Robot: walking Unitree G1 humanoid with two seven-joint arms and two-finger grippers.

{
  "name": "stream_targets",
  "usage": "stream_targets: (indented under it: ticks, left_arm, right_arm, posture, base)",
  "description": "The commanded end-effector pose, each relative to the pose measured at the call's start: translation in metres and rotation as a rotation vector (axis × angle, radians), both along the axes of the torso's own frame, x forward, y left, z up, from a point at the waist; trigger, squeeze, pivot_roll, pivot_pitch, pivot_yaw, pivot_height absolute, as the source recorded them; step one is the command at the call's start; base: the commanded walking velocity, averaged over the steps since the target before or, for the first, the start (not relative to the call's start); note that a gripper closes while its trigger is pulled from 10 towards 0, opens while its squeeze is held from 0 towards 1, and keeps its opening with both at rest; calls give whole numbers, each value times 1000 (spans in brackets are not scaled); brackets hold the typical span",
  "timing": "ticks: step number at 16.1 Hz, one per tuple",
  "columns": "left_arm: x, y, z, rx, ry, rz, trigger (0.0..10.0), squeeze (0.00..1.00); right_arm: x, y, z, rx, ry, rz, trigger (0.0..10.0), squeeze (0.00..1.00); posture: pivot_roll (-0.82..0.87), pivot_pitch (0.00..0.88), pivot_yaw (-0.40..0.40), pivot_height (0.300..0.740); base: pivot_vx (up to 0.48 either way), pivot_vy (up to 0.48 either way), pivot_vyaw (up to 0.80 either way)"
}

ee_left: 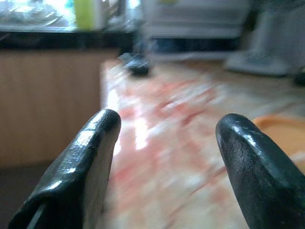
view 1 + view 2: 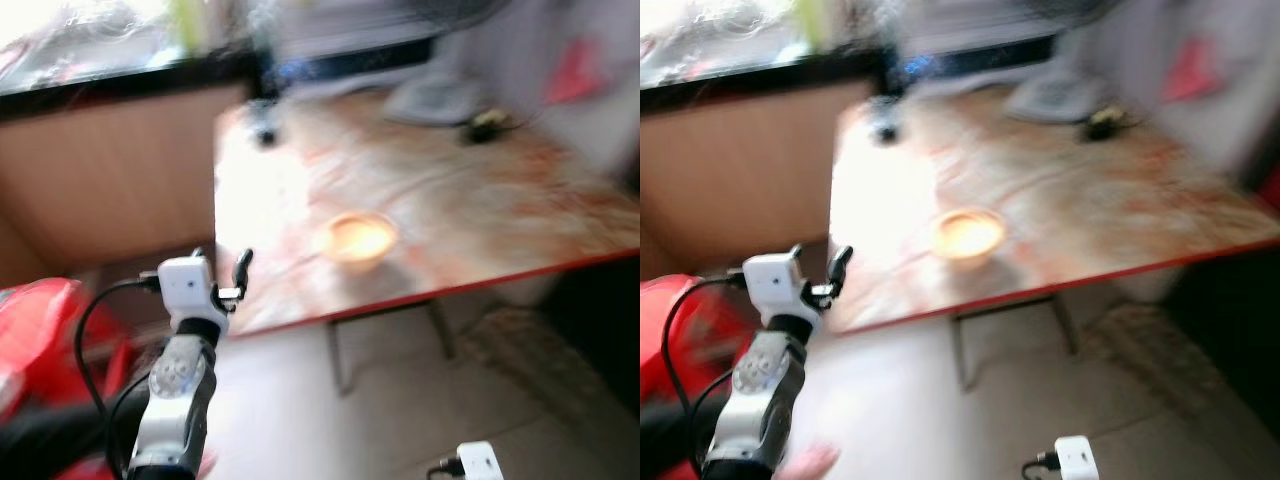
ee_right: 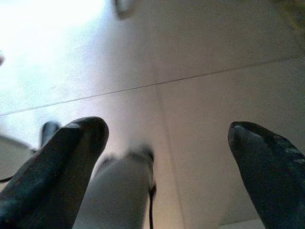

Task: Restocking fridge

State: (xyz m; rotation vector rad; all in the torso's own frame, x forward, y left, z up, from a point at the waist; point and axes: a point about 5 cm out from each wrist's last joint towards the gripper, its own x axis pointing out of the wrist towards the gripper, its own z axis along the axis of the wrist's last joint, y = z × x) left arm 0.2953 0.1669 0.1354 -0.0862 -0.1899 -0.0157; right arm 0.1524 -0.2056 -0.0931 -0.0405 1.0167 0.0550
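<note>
My left gripper is raised at the near left corner of a table with a marbled top and a red edge. Its fingers are open with nothing between them, as the left wrist view shows. A small yellowish bowl stands on the table a little beyond and to the right of this gripper; its rim shows by one finger. My right arm hangs low, and its gripper is open over the pale tiled floor. The eye views are blurred.
A small dark object lies at the table's far left corner, another at the far right beside a grey shape. A wood-panelled counter runs along the left under a window. Something red sits low on my left.
</note>
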Motion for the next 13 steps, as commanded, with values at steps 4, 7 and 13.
stream_targets:
  ticks: [4,7,13]
  left_arm:
    - [2,-11,2,-4,-2,-38,10000,0]
    - [2,-13,2,-3,-2,-41,10000,0]
    - [1,-17,-3,-43,27,-52,10000,0]
  right_arm:
    - [-9,-8,-2,-17,26,-7,10000,0]
    - [-9,-7,-2,-13,25,-4,10000,0]
    - [-7,-7,-2,-18,23,13,10000,0]
  posture:
    - [-4,0,29,740]
    - [-2,0,28,740]
    - [9,0,22,740]
  base:
    - [345,0,0]
    - [325,0,0]
    - [51,0,0]
